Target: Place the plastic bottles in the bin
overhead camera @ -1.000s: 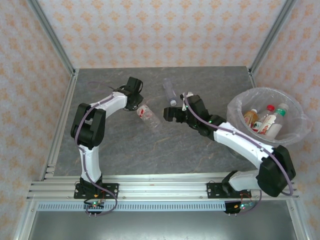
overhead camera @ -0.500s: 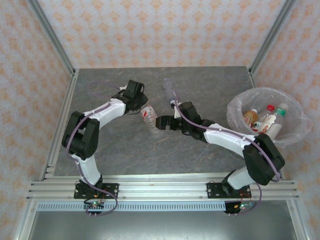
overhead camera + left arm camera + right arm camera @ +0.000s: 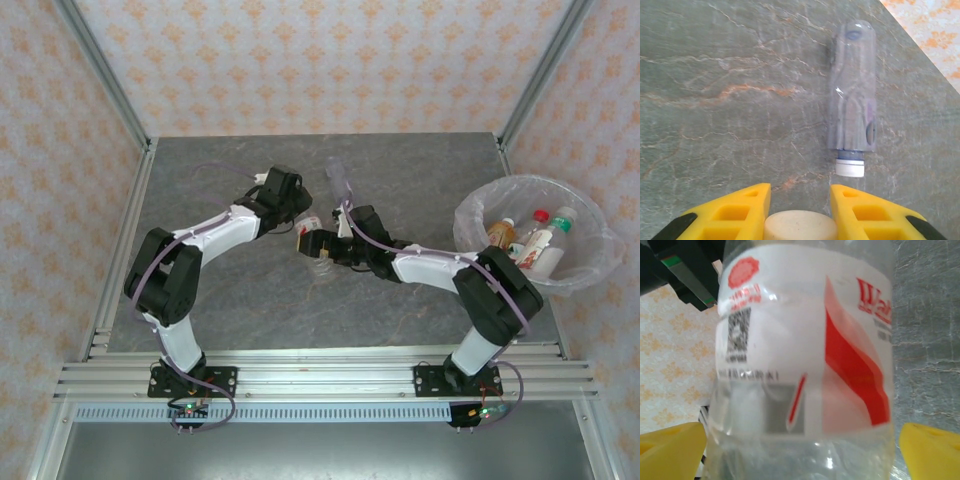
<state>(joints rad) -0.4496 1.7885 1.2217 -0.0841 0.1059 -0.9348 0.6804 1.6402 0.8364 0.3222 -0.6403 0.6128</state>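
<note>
Handover in progress at mid-table. Left gripper (image 3: 800, 199) pinches the cream cap of the red-and-white bottle (image 3: 805, 340). Right gripper (image 3: 800, 452) is spread wide and straddles the body, its fingers just beside the label and not visibly pressing. Can't tell if the bottle rests on the table or hangs.

Risks:
- If left lets go before right clamps, the bottle drops and rolls.
- If both hold and either arm pulls, the cap slips out or the thin wall buckles.
- The two wrists are very close, so a small misalignment could make the fingers clash.
- The clear bottle (image 3: 854, 95) lies just at 12 o'clock of the right wrist, so a swing toward the bin (image 3: 590, 265) at 3 o'clock could knock it away.

Versus 1 s ago: the right gripper was apart at 3 o'clock of the bottle and is now around it. The left arm has reached further toward 4 o'clock, and the bottle went with it. The clear bottle and the bin's bottles (image 3: 535, 245) are unmoved.
</note>
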